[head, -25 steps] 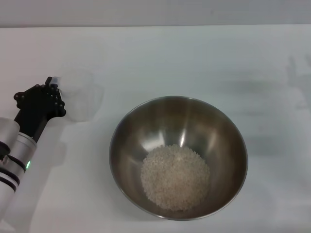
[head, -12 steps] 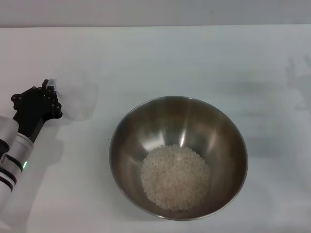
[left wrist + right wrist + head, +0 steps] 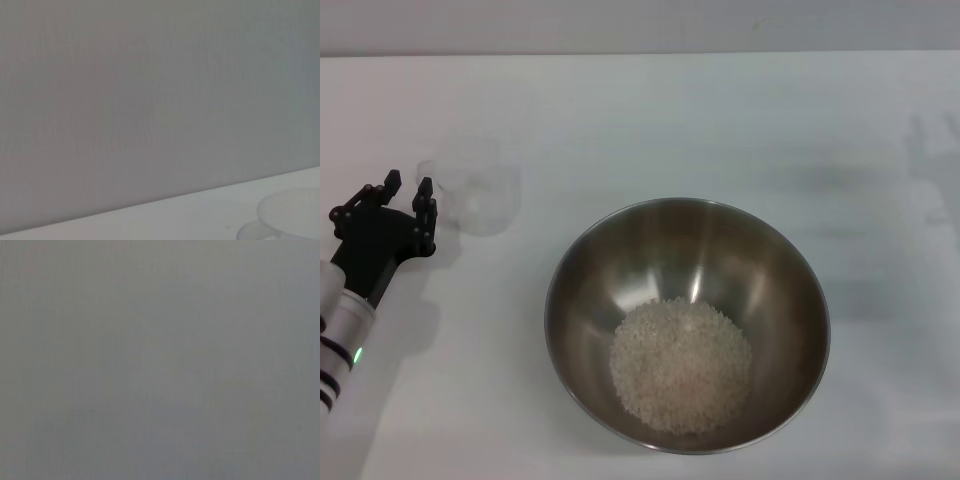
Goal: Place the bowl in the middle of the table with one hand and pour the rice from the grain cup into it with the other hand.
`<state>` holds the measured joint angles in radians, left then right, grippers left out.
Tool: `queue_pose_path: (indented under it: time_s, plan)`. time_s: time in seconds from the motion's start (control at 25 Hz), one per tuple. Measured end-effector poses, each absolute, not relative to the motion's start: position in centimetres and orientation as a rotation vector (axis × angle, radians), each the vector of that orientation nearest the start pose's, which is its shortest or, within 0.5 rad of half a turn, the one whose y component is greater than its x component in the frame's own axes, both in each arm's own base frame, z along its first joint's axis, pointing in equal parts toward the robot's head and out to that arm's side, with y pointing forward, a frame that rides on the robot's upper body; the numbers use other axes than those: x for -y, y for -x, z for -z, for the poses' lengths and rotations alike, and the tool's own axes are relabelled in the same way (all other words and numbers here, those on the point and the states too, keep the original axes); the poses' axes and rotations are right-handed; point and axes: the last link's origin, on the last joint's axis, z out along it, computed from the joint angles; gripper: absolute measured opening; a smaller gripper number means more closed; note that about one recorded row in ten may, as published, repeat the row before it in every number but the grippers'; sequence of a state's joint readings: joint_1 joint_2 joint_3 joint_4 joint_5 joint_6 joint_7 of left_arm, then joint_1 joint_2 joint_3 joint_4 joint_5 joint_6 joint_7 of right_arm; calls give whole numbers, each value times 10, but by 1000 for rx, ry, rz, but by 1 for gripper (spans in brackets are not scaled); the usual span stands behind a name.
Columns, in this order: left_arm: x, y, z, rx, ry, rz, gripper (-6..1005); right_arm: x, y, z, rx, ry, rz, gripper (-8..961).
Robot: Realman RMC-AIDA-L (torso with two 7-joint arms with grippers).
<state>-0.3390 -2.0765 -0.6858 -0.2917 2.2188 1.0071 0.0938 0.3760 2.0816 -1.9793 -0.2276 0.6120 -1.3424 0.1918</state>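
Observation:
The steel bowl (image 3: 687, 325) stands on the white table (image 3: 720, 120), near the middle and toward the front. A heap of off-white rice (image 3: 680, 364) lies in its bottom. The clear grain cup (image 3: 472, 186) stands upright and empty on the table at the left; it also shows in the left wrist view (image 3: 292, 216). My left gripper (image 3: 408, 190) is open and empty, just left of the cup and apart from it. My right gripper is out of view.
The table's far edge (image 3: 640, 54) meets a grey wall at the back. The right wrist view shows only plain grey.
My left gripper has let go of the cup's handle, opened, and drawn back to the left and toward the front. The cup stays standing on the table.

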Motion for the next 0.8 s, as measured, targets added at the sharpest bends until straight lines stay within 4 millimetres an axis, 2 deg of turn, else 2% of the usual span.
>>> queue_pose_path:
  time_s: [0.08,0.48,0.76,0.8]
  plan:
    - [-294,339,55,504,1758,473,328,-323,-314,-19,-438,1425,-894,436]
    - [-256,344,46,554,1671,623,347,-323,-316,-20,-436,1424,-883,436]
    - [-250,324,33,524,1591,841,379,-320,-314,-11,-439,1485,-881,436]
    - [-251,319,33,515,1592,868,492,-319,-313,-7,-437,1509,-880,436]
